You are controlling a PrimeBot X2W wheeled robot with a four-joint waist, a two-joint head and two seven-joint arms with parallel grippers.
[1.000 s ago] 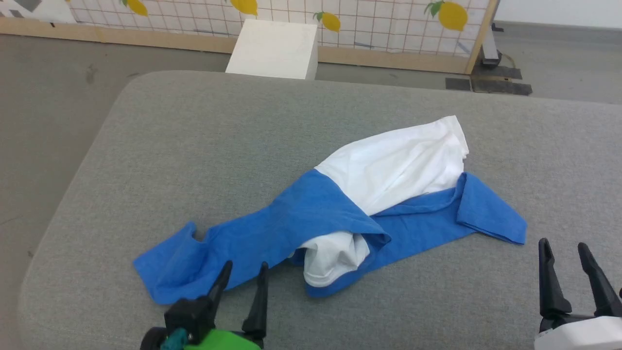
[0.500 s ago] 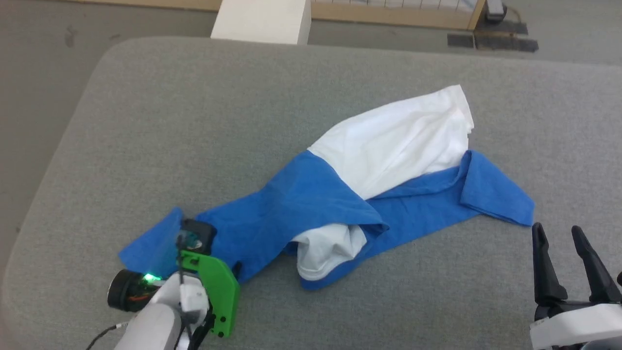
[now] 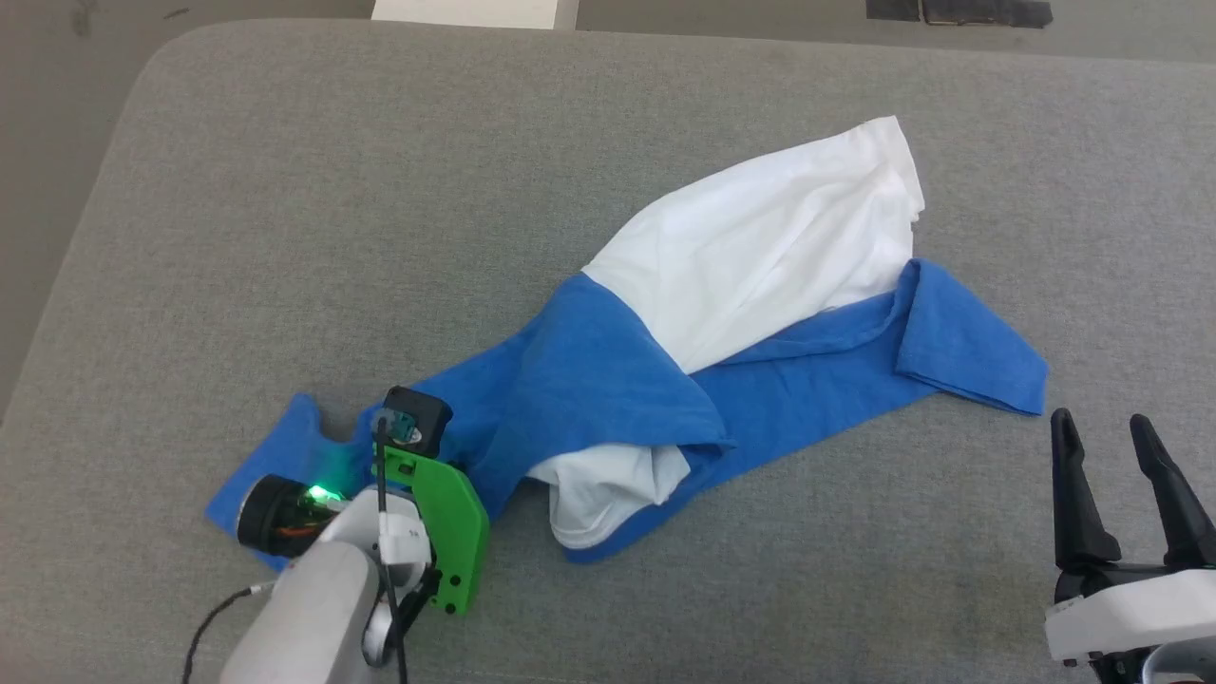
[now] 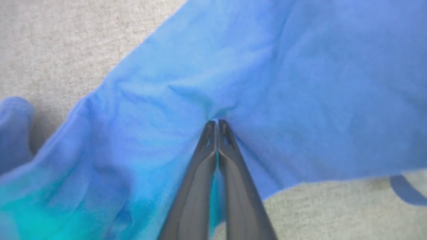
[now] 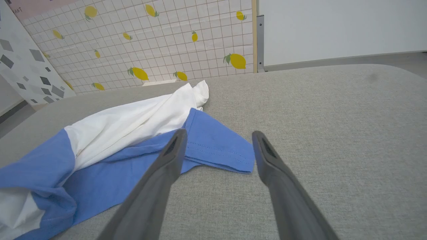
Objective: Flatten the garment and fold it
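The garment [image 3: 617, 380] lies crumpled across the grey padded surface [image 3: 361, 190], its white body toward the far right and a blue sleeve stretched to the near left. My left gripper [image 4: 217, 122] points down onto that left blue part, and its jaws are shut with a pinch of blue cloth [image 4: 300, 83] puckered at the tips. In the head view the left wrist [image 3: 415, 425] covers the fingers. My right gripper [image 3: 1100, 423] stands open just near of the garment's right blue sleeve [image 5: 217, 146], touching nothing; the right wrist view shows the right gripper [image 5: 218, 133] open too.
The padded surface drops off at its rounded left edge [image 3: 66, 266] to the floor. A white box [image 3: 465, 11] stands beyond the far edge. A lemon-print panel [image 5: 150, 43] rises behind the surface.
The head camera has tilted down. My left gripper came down onto the left blue part of the garment and shut on it. The right gripper has stayed open in place.
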